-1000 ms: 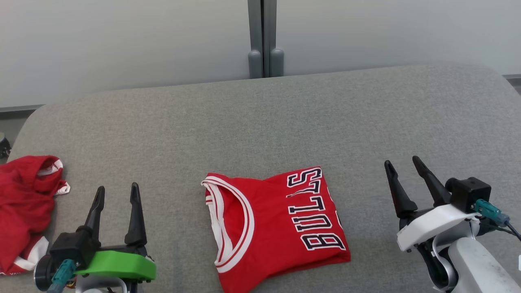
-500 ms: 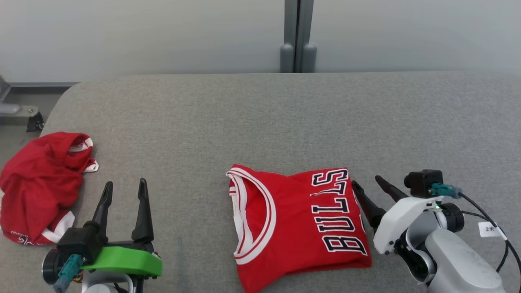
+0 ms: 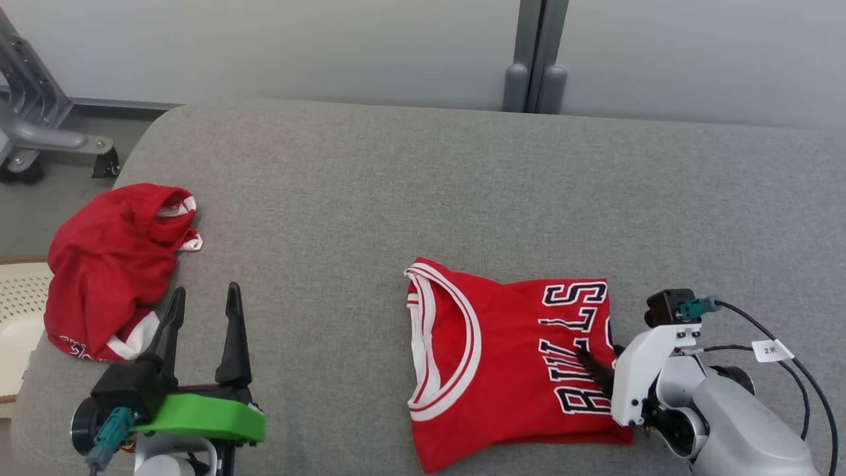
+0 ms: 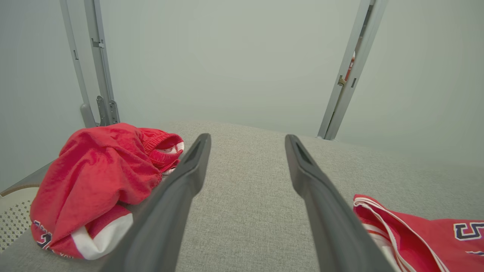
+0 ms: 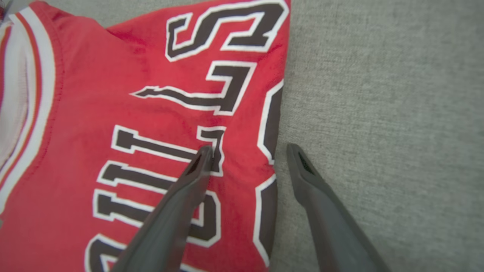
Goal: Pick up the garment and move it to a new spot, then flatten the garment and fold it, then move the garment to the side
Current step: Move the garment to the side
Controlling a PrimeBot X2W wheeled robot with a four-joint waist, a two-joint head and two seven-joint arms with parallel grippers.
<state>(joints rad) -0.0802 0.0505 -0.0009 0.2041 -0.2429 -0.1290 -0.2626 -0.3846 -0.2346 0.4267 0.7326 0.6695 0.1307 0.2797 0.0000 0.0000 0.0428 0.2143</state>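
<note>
right gripper [image 5: 249, 148]: closest to me, jaws spread wide and holding nothing. One finger sits over the lettering and the other over bare worktop [image 3: 396, 185], so it straddles the jersey's right edge.

left gripper [image 3: 205, 291]: also wide and empty. It hangs over bare grey at my near left, well apart from the jersey.

Bulls jersey [image 3: 502, 357]: folded into a neat block at centre-right of the worktop, collar to the left, lettering running along the right side. Looks to me like only the slide to the side is left.

how I'd do it: get the outer finger right down onto the padding and under every layer before closing. Then pinch deep and drag low and slow so the fold doesn't peel open. A pinch on the top layer alone would unfold the lot.

hard to tell: can't say if either fingertip is actually touching the cloth. From the head camera the white wrist housing covers most of those fingers, and the jersey's near corner is only just in view at the bottom.

crumpled red garment [image 3: 112, 264]: bunched at the left edge, beside a white perforated basket [image 3: 16, 311]. Keep the slide away from it.

further back: grey metal frame [image 3: 39, 125] and a wall post [image 3: 535, 66].
</note>
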